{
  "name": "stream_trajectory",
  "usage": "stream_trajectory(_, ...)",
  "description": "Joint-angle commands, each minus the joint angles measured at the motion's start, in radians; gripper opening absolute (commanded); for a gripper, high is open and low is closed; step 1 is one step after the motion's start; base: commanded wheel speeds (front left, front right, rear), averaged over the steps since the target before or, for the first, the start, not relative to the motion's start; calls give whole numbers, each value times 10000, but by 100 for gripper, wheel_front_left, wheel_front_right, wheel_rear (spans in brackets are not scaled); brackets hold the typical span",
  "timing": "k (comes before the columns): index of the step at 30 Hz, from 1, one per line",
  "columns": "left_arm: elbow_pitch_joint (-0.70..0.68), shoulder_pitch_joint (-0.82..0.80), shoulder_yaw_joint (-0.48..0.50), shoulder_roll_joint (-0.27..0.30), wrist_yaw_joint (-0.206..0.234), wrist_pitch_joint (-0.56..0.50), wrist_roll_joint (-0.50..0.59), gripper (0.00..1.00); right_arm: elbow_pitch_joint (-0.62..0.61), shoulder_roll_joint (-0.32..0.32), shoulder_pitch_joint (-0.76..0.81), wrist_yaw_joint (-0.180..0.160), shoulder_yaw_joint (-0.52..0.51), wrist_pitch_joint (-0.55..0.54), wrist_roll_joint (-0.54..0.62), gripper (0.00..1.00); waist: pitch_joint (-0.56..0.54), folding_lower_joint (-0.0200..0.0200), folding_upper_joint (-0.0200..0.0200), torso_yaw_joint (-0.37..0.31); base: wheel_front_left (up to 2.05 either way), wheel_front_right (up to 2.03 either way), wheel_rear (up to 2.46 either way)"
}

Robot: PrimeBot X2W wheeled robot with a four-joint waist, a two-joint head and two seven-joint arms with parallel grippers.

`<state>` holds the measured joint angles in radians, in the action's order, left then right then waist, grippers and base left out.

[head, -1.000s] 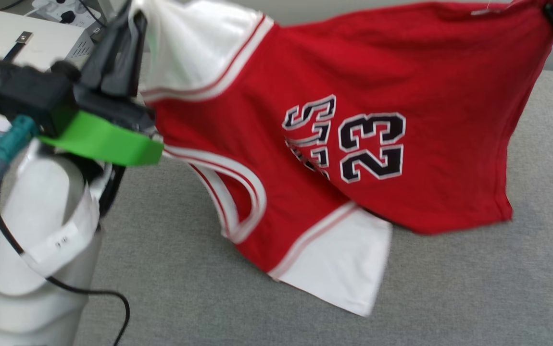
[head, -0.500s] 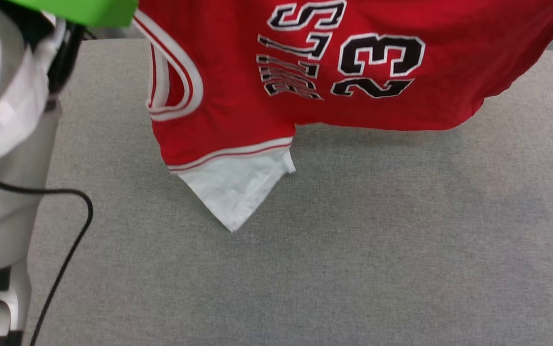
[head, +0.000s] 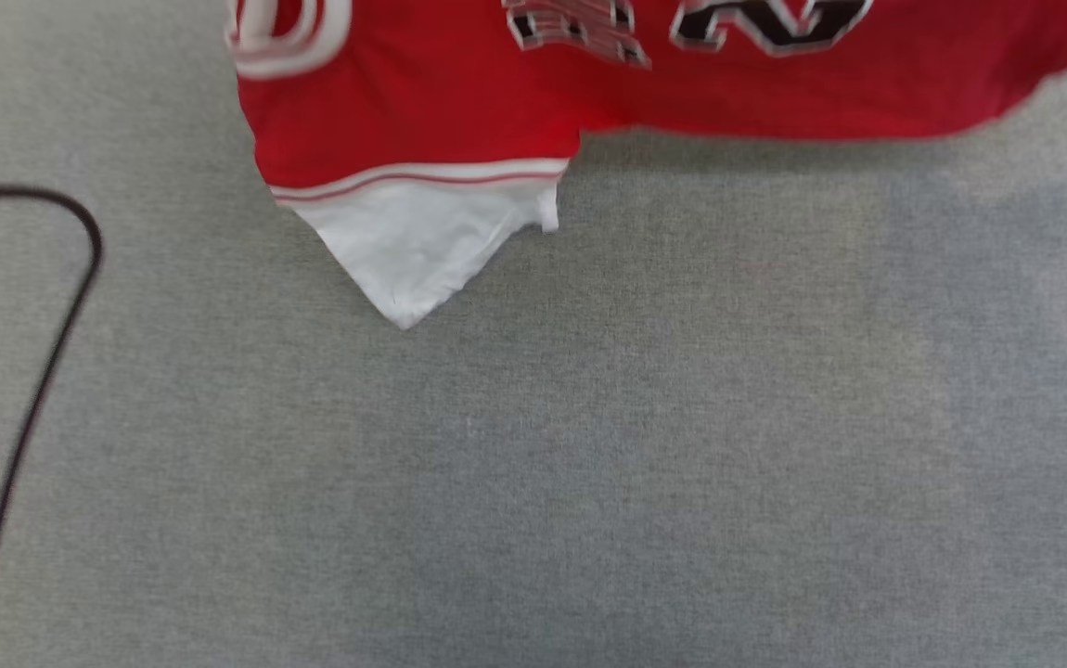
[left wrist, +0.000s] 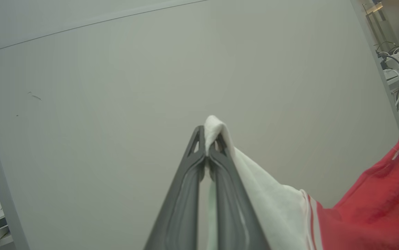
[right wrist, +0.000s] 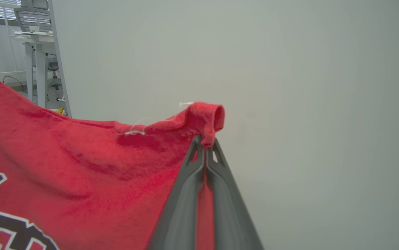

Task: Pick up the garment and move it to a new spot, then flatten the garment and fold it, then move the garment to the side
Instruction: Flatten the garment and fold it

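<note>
Move-to-new-spot step: the garment (head: 459,111) hangs over the far table (head: 589,464). The left gripper (left wrist: 207,146) clamps a white sleeve, the right gripper (right wrist: 205,145) a red corner. Next, lower it flat (stretched taut).

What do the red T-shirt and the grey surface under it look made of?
The red T-shirt: soft knit fabric, probably cotton, matte; it drapes, creases and looks fuzzy close up. The grey surface: a woven cloth covering, matte, with a fine visible weave.

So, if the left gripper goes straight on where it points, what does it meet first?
Past the pinched garment, the left gripper would probably meet the pale wall; depth unclear.
</note>
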<state>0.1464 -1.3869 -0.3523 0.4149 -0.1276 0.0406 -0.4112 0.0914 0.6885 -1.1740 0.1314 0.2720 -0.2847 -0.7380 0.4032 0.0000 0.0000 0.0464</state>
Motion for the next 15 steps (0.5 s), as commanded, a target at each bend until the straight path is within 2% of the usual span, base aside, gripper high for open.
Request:
stream_trajectory(1,174,-669,21,13,0,-33,34,0,252,-161,-567,-7,74,86,145,0,1260,0,0,-379,0,0,0)
stream_trajectory(8,1038,-2858,-280,-50,-19,-245,27,0,2140,-851,-3246,-7,536,576,600,0,2237,0,0,-789,0,0,0)
stream_trajectory(15,1733,-4508,-534,-153,-24,-360,155,0,4262,-1438,-5738,-7,981,1679,1205,0,2511,0,0,-1029,0,0,0)
